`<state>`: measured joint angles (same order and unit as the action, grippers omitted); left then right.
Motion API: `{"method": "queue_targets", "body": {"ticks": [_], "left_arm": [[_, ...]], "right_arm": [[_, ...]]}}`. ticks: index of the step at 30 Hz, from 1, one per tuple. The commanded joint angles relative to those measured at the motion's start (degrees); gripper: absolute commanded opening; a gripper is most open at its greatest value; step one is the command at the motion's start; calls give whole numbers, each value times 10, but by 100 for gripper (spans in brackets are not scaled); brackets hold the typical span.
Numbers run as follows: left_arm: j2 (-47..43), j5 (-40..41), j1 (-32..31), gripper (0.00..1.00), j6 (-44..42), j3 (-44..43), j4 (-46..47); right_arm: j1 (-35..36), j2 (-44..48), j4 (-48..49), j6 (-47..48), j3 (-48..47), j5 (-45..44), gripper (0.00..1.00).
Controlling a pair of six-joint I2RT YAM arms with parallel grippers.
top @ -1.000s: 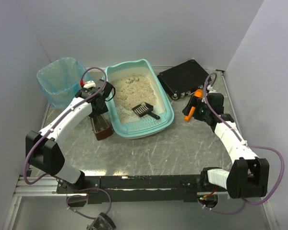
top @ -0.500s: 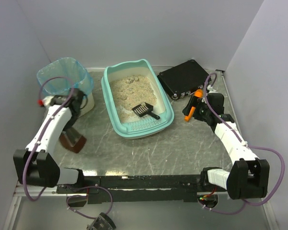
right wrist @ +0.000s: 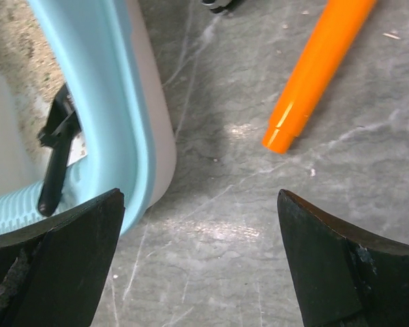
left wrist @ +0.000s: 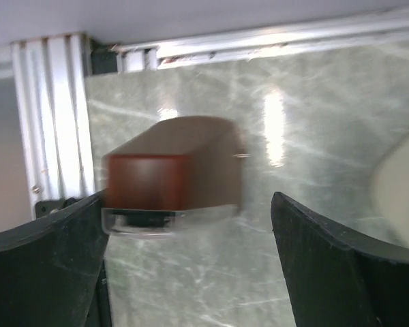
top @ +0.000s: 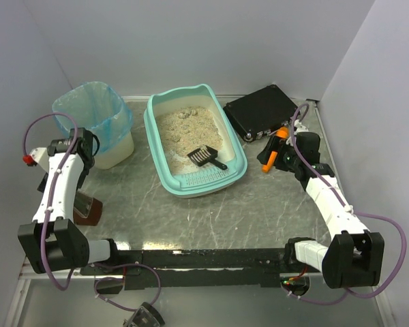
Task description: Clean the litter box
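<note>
Swung leftward, the left gripper (left wrist: 189, 225) gapes empty above the brown container (left wrist: 174, 174) it has set aside, the litter box (top: 211, 180) sits centre-far holding a black scoop (top: 206, 157), and the right gripper (right wrist: 200, 204), wide open and empty, should probably fetch that scoop next.

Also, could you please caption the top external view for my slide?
Black scoop lies in the litter box; left gripper open near brown container, right gripper open near orange tool.
</note>
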<state>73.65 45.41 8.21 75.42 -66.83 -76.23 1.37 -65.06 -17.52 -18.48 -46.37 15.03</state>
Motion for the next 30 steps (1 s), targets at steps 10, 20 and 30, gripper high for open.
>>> {"method": "queue_targets", "body": {"ticks": [10, 20, 30], "left_arm": [[-194, -138, 1, 97, -216, -103, 122], [-260, -440, -1, 97, -287, -104, 282], [-122, -270, -315, 97, -205, -91, 324]], "right_arm": [[128, -12, 34, 81, -61, 17, 100], [203, -225, 2, 195, -276, -96, 94], [233, -452, -44, 212, -506, -149, 84]]}}
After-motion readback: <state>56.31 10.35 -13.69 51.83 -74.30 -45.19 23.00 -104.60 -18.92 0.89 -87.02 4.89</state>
